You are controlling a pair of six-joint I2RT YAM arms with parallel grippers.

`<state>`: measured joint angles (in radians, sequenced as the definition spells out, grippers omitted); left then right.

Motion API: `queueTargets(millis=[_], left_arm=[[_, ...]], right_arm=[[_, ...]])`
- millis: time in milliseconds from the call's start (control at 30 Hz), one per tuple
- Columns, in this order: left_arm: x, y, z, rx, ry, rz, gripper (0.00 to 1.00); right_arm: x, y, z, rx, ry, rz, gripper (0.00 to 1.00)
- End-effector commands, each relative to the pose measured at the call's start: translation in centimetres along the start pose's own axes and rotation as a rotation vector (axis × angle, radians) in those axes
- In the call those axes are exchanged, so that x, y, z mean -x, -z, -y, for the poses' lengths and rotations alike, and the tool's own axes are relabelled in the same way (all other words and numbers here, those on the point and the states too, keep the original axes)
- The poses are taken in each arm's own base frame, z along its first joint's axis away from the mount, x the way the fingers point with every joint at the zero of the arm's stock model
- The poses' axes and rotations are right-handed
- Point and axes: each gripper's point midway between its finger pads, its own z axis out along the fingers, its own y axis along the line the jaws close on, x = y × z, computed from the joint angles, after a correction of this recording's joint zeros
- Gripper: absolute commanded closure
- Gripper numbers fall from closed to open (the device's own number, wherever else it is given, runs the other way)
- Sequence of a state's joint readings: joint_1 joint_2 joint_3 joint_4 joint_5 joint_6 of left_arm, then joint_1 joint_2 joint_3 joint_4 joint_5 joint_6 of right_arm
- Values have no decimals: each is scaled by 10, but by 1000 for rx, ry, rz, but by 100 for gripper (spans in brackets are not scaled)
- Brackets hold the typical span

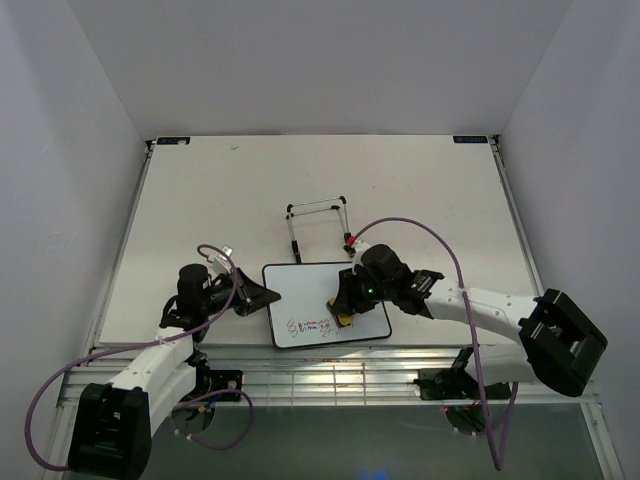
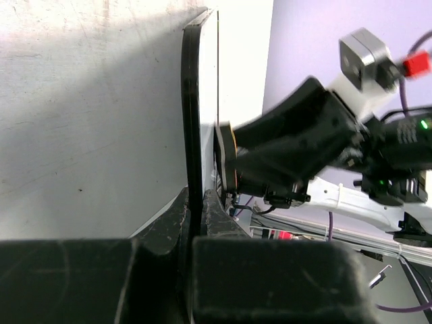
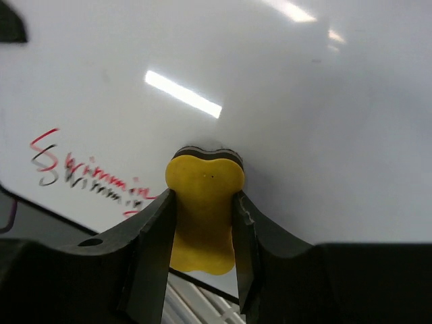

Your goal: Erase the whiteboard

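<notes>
The whiteboard (image 1: 310,290), white with a thin black frame, is held up off the table at a tilt, near the table's front edge. Red and dark scribbles (image 1: 310,325) remain along its near side. My left gripper (image 1: 262,296) is shut on the board's left edge, seen edge-on in the left wrist view (image 2: 192,135). My right gripper (image 1: 345,308) is shut on the yellow eraser (image 3: 204,202) and presses its dark felt face on the board (image 3: 304,101), just right of the scribbles (image 3: 81,169). The eraser also shows in the top view (image 1: 343,319).
A silver metal frame (image 1: 318,225) stands just behind the board. The table's front edge and a metal rail (image 1: 330,380) run just below the board. White walls enclose the table on three sides.
</notes>
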<state>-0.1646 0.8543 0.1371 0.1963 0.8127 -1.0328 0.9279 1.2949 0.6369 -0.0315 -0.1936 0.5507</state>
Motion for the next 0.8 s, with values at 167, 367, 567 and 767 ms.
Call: queueTargets(millis=[167, 367, 567, 767], left_arm=[[11, 1, 16, -58, -92, 35, 100], [12, 0, 16, -55, -89, 40, 100], [11, 0, 14, -46, -69, 48, 100], [11, -1, 9, -30, -35, 66, 100]], right_arm=[[-41, 47, 134, -402, -209, -21, 80], [-41, 47, 129, -319, -214, -20, 81], [-16, 30, 51, -79, -101, 58, 82], [-9, 14, -28, 48, -12, 31, 82]])
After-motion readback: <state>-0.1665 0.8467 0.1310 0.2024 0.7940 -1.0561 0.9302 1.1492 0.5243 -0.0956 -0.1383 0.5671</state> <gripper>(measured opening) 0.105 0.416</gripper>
